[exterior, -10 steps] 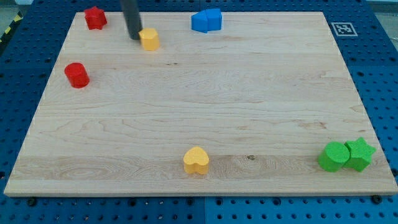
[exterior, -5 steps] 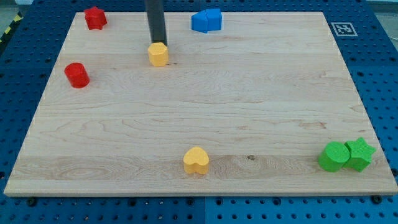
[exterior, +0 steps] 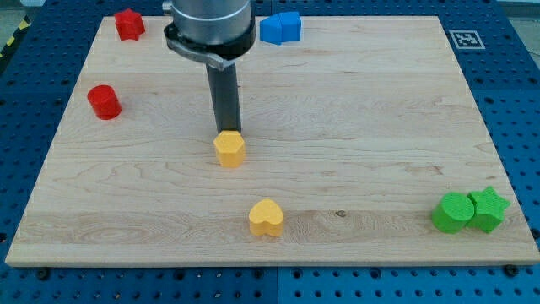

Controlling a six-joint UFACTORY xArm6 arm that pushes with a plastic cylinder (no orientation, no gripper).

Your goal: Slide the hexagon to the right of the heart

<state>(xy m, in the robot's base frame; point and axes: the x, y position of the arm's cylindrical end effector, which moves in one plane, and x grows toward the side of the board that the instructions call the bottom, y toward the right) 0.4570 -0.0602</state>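
Note:
The yellow hexagon (exterior: 229,149) lies left of the board's middle. My tip (exterior: 227,133) touches its top edge, with the rod rising toward the view's top. The yellow heart (exterior: 267,218) lies near the board's bottom edge, below and a little right of the hexagon, with a gap between them.
A red block (exterior: 129,24) sits at the top left and a red cylinder (exterior: 105,101) by the left edge. A blue block (exterior: 280,27) is at the top edge. A green cylinder (exterior: 453,212) and green star (exterior: 488,209) touch at the bottom right.
My tip has pushed the yellow hexagon from near the top edge down and slightly right, toward the heart. The arm's body has come into view at the top.

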